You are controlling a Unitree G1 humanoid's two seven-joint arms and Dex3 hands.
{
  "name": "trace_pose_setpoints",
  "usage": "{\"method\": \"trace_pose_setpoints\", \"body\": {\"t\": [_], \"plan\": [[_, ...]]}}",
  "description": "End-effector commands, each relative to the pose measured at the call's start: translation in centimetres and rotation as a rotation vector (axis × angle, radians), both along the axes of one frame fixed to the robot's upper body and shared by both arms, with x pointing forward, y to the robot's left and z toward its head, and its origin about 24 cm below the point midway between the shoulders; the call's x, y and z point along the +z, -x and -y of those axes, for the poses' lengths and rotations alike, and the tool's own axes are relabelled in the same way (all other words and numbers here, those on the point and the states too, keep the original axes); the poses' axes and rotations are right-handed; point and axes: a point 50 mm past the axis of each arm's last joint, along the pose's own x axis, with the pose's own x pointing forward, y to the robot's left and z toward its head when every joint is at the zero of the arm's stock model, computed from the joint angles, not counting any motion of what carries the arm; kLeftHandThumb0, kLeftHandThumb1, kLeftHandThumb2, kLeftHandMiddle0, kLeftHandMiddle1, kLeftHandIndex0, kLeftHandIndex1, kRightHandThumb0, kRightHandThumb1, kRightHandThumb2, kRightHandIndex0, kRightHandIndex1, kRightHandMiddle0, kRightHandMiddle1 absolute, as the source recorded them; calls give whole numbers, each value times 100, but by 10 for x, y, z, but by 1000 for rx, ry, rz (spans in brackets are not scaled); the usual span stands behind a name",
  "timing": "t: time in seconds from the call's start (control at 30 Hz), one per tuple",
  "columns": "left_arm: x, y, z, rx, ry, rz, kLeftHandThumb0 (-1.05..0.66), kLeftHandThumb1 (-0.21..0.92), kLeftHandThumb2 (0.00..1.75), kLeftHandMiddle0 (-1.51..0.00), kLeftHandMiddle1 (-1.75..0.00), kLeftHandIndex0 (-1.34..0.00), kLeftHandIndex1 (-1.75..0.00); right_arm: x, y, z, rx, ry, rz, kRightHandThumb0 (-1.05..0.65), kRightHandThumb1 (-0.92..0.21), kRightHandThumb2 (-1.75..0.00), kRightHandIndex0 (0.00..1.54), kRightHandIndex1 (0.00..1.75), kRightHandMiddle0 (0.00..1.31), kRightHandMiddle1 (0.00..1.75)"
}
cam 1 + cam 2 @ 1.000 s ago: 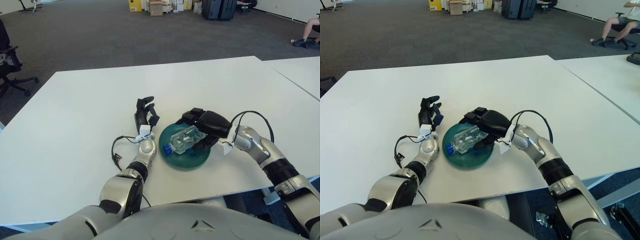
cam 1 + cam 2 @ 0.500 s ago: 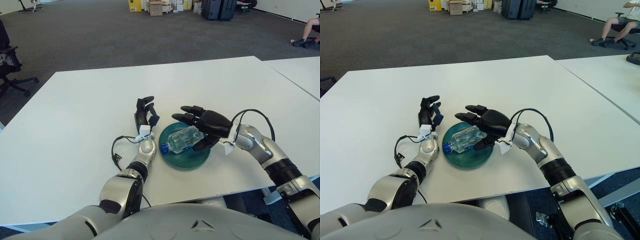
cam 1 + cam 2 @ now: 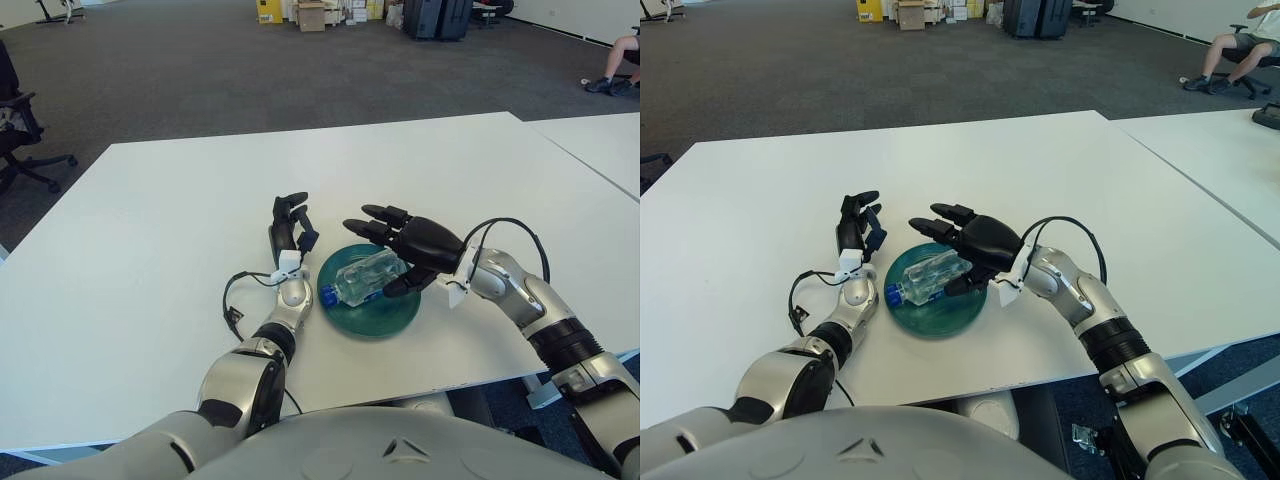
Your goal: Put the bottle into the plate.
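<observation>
Since a second ago the right hand (image 3: 405, 240) has let go of the bottle (image 3: 366, 277) and lifted off it: its fingers, then wrapped over the clear body, are now spread wide above the far edge of the plate (image 3: 392, 318), holding nothing. The bottle has barely shifted and lies where it was set.

Nearest the robot, the left forearm runs up the counter (image 3: 150, 240) to the left hand (image 3: 291, 224), which shows just left of the plate with its fingers half curled, empty and idle. Whether it touches the counter I cannot tell.

Next out, the green plate sits near the counter's front edge. It holds only the bottle, lying on its side with the blue cap (image 3: 325, 295) pointing at the plate's left rim and the base toward the right hand. The cap end reaches about to the rim, so it could roll a little.

Judged from this, the placing step is done and the release is under way. The next move calls for drawing the right hand up and back to the right without brushing the bottle.

Beyond lie bare counter and grey carpet.
</observation>
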Motion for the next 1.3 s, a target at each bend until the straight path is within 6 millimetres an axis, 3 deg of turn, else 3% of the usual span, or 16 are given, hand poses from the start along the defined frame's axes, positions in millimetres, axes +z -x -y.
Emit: {"method": "trace_pose_setpoints", "body": {"t": [0.0,0.17,0.3,0.4,0.5,1.27], "plan": [[-11,9,-9,16,-11,-45,-67,92,90,-51,-69,-42,-120,27,-25,10,-77,-150,30,-105,-92,-61,0,0,0,0],[-12,9,-13,30,8,-45,-66,92,89,-55,-71,-45,-121,45,-46,17,-213,-547,-39,-105,-92,-58,0,0,0,0],[-12,8,-15,37,11,-47,-66,92,88,-57,-72,-46,-121,29,-57,44,-368,-867,-136,-105,-92,-66,0,0,0,0],[-12,8,-15,39,7,-50,-67,92,89,-58,-73,-46,-121,6,-63,64,-498,-1080,-287,-104,-92,-77,0,0,1,0],[-12,8,-16,38,2,-52,-67,92,89,-59,-73,-47,-121,-12,-61,66,-566,-1269,-386,-99,-92,-84,1,0,4,2],[-12,9,-22,17,-10,-34,-67,92,90,-58,-72,-48,-125,-16,-62,59,-533,-1316,-405,-95,-92,-87,3,0,2,14]]}}
